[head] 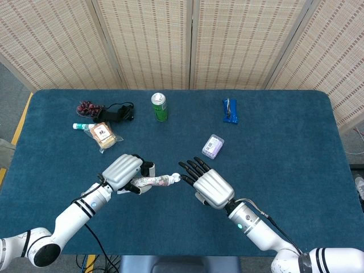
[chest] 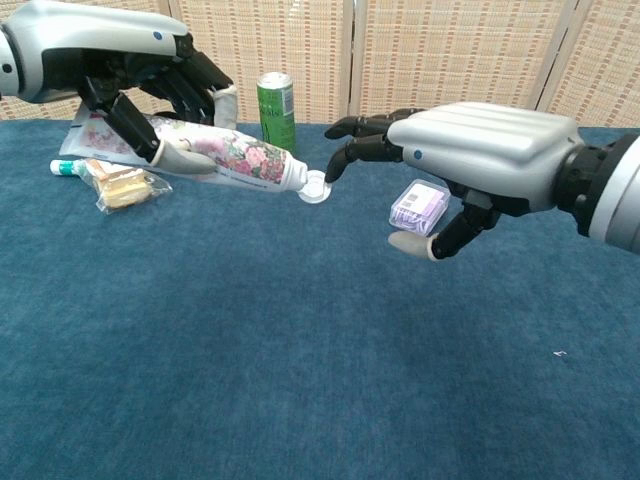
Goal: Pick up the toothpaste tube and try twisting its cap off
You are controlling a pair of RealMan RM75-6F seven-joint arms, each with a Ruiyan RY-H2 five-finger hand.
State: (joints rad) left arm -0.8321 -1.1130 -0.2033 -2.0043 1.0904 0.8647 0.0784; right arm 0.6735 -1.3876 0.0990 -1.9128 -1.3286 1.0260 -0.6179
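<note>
Presently the left hand (chest: pixel 130 75) grips the toothpaste tube (chest: pixel 210 152), fingers wrapped over the flower-printed body and the thumb under it, and holds it clear of the blue table (chest: pixel 300 380). The tube slopes down from that hand toward the right hand, ending in its white cap (chest: pixel 315 188). In the head view the same left hand (head: pixel 123 171) shows from above with the tube (head: pixel 152 181) projecting out of it and the cap (head: pixel 176 178) at the far end. The right hand (chest: pixel 470 160) is spread and holds nothing; its dark fingertips (chest: pixel 338 165) stand at the cap, just above and beside it, and contact cannot be confirmed from either view. The thumb of that hand hangs down apart from the other fingers. In the head view the right hand (head: pixel 209 185) lies palm down with its fingers reaching toward the cap. Beyond the right hand, near its fingers, a small purple box (head: pixel 212 146) lies on the table; further out again is a blue wrapped item (head: pixel 229 110). Beyond the left hand stand a green can (head: pixel 159 107) upright, a clear packet holding a biscuit-like item (head: pixel 102 135), a small white and green tube (head: pixel 83 126) just beside that packet, a cluster of dark red fruit (head: pixel 87 106) and a black object (head: pixel 118 112) touching it.
</note>
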